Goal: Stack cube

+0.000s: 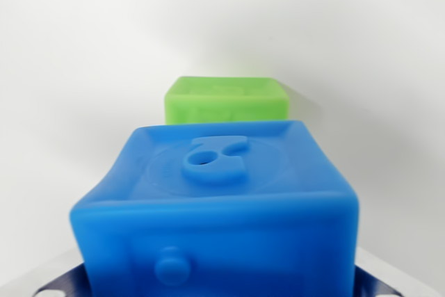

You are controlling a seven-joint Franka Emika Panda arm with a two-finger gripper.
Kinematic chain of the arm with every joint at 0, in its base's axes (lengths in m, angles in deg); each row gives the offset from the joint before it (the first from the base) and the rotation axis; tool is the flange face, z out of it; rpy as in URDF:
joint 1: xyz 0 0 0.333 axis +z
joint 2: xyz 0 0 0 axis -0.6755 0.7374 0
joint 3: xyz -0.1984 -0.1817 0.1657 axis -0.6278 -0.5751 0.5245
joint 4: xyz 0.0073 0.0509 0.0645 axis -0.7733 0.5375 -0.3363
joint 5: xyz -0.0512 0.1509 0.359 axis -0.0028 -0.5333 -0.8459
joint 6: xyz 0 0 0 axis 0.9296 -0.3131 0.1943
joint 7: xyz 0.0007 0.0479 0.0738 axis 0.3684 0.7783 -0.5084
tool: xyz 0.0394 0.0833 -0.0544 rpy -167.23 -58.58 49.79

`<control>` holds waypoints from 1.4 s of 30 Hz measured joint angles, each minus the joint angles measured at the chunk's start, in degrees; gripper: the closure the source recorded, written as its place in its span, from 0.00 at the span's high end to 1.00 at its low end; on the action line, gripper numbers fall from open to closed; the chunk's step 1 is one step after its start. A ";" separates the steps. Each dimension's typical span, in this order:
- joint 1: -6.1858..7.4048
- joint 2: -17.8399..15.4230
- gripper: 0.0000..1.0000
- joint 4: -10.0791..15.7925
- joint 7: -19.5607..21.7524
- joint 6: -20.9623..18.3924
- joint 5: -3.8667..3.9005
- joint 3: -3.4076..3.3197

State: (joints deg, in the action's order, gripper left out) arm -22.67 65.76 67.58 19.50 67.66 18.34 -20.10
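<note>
- Blue cube (219, 210) fills the lower centre of the wrist view, its top face with a raised, figure-like emboss tilted up toward you and its near face, with a round knob, running along the bottom edge.
- Your gripper (221, 284) shows only as two metal finger (57, 282) pieces at the lower left and lower right corners, one on each side of the blue cube. From how they flank it, you appear to have it clamped between them, but the contact itself is hidden behind the cube, so I cannot tell for certain how wide the gap is or whether the pads press on it.
- Green cube (227, 100) sits just above the blue one in the frame, centre and slightly right, so it lies straight ahead of the fingers and further off. Only its top and front face show; its base is hidden behind the blue cube's far edge.
- The relation your next move turns on: the green cube lies almost directly in line beyond the blue one, a touch toward the right of the frame. Judging from that, you need mostly forward travel, with a small correction rightward, before lowering.
- Neither cube has a long axis to speak of; their front faces look roughly parallel, so little twist seems needed.
- White surface (83, 67) surrounds both, bare in what shows.
</note>
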 joint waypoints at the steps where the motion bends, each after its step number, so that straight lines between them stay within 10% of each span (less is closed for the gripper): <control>1: 0.00 0.37 0.00 0.00 0.03 0.37 0.05 -0.01; 33: 0.46 6.49 0.00 -0.58 0.61 5.94 0.89 -0.69; 34: 0.46 6.52 1.00 -0.58 0.61 5.96 0.89 -0.70; 42: 0.46 6.54 1.00 -0.60 0.61 5.98 0.89 -0.71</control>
State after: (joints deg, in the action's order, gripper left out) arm -22.21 72.29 66.99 20.11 73.65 19.23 -20.81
